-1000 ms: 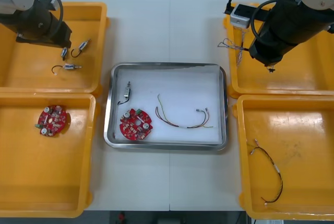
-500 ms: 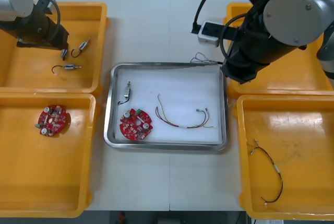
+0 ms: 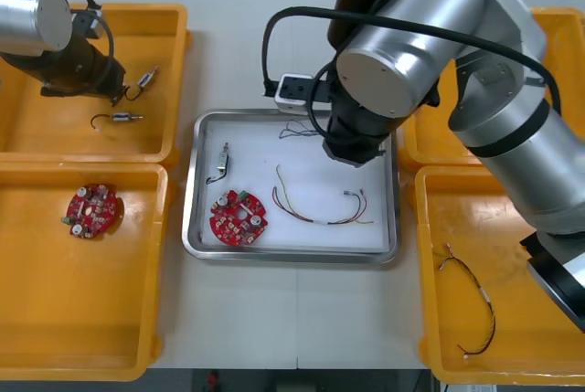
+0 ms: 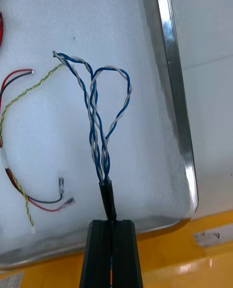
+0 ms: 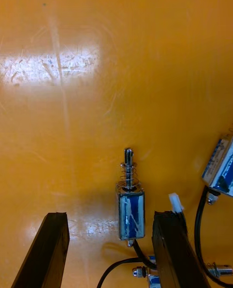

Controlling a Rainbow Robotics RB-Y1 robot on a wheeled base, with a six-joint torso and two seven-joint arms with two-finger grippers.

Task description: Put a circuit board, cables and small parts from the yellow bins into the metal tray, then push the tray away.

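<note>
My right gripper (image 4: 111, 225) is shut on the black-sleeved end of a twisted blue and white cable (image 4: 99, 118), whose loops hang over the white inside of the metal tray (image 4: 175, 98). From the front, that cable (image 3: 297, 129) shows at the tray's far edge beside the right arm. In the tray (image 3: 291, 255) lie a red circuit board (image 3: 239, 217), a small metal part (image 3: 220, 164) and a red and yellow cable (image 3: 320, 207). My left gripper (image 5: 111, 217) stands open low in the far left bin (image 3: 169, 63), with a small metal part (image 5: 130, 210) between its fingers.
Two more small metal parts (image 3: 123, 118) (image 3: 144, 81) lie in the far left bin. The near left bin holds another circuit board (image 3: 91, 211). A black cable (image 3: 473, 296) lies in the near right bin. The right arm covers the tray's far right corner.
The right arm swung left from the far right bin to over the tray, carrying the blue and white cable. The left arm shifted slightly within its bin.
</note>
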